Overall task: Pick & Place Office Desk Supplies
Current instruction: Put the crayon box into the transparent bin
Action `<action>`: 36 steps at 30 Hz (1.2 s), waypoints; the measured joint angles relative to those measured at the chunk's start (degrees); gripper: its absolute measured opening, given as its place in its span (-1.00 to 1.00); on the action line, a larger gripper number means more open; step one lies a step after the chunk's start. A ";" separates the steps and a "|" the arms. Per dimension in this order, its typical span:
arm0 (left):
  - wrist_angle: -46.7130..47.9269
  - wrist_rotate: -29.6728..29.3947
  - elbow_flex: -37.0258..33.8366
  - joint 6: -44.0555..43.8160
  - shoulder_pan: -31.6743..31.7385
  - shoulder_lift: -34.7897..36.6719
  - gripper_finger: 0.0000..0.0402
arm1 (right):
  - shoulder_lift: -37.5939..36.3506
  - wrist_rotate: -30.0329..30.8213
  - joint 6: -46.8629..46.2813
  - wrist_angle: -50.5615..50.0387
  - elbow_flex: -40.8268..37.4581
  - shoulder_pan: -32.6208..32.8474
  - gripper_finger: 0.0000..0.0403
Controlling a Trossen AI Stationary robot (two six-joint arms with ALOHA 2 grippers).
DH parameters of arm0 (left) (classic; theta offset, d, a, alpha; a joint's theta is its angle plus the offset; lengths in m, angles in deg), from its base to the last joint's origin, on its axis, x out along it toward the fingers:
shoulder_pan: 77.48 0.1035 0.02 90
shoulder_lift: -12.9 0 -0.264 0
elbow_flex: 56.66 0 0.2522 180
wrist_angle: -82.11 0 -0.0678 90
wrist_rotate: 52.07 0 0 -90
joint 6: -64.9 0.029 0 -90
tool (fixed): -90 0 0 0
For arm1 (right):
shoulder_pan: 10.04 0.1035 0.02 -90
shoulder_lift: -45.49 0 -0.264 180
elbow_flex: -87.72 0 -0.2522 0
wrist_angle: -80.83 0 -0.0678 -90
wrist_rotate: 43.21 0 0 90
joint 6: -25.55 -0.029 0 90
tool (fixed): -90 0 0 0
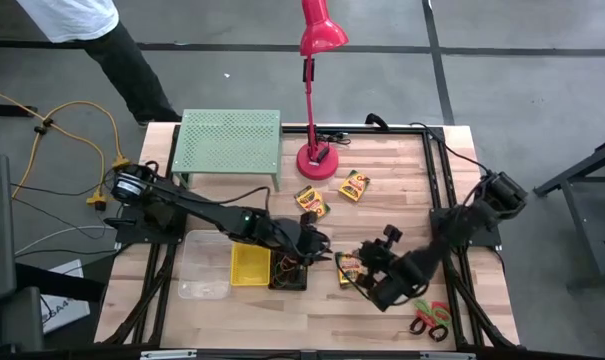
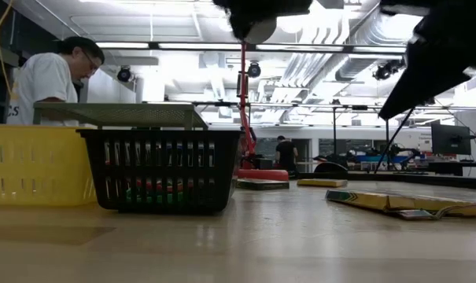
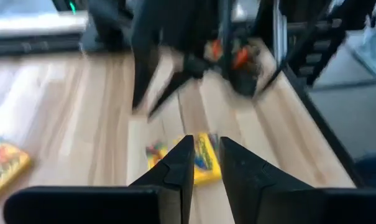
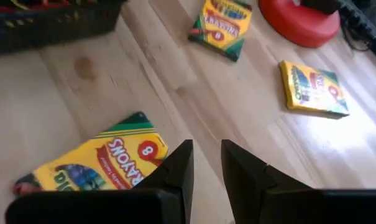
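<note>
Okay, step in hand looks like picking the crayon box (image 1: 349,267) that lies flat on the tabletop, at 3 o'clock of the black bin (image 1: 287,272).

- Right end effector (image 4: 206,149): hovers over the box's 3 o'clock side. The fingers are a slim gap apart with nothing between them.
- Left end effector (image 3: 206,146): over the black bin's 12 o'clock edge, pointing at the same box. Same slim gap, also empty.
- Both arms crowd one box. My call is to let the right arm take it and back the left one off toward 9 o'clock first, or the wrists may clash.

How to do it well, as I judge it:
- Open wider before descending. The present gap won't span the box.
- Grip across the short width, not the length, with the fingers square to the long edges.
- The box is thin and flat, so come down steep and stop just at the wood. A shallow approach will likely shove it toward the black bin.
- Cardboard is light and will crush, so close gently and lift straight up before traversing.
- Drop target is probably the yellow bin (image 1: 249,265) at 9 o'clock of the black one. Clear the black bin's rim on the way over.

Other items:
- Two more boxes (image 4: 222,25) (image 4: 313,87) sit at 12 to 1 o'clock, near the lamp base (image 1: 317,160).
- Scissors (image 1: 432,320) are at the 5 o'clock corner.
- Clear bin (image 1: 204,265) is farthest toward 9 o'clock.
</note>
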State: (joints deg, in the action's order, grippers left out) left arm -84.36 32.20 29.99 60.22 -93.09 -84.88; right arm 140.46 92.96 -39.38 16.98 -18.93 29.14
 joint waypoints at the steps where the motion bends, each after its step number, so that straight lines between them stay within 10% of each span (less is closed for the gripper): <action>1: -0.19 0.51 0.95 -0.03 0.00 -1.18 -0.65 | -0.05 0.47 -1.05 0.08 0.00 0.94 -0.65; 23: -0.04 6.26 1.78 12.65 0.82 -7.28 -0.65 | -0.21 4.92 -28.96 0.12 -0.35 13.17 -0.65; 36: 1.44 2.34 1.78 18.09 0.82 -6.66 -0.65 | -0.21 4.56 -29.52 3.16 -0.35 12.29 -0.65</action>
State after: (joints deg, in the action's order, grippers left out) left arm -82.92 34.54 31.77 78.31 -92.28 -91.55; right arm 140.25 97.51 -68.90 20.14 -19.28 41.44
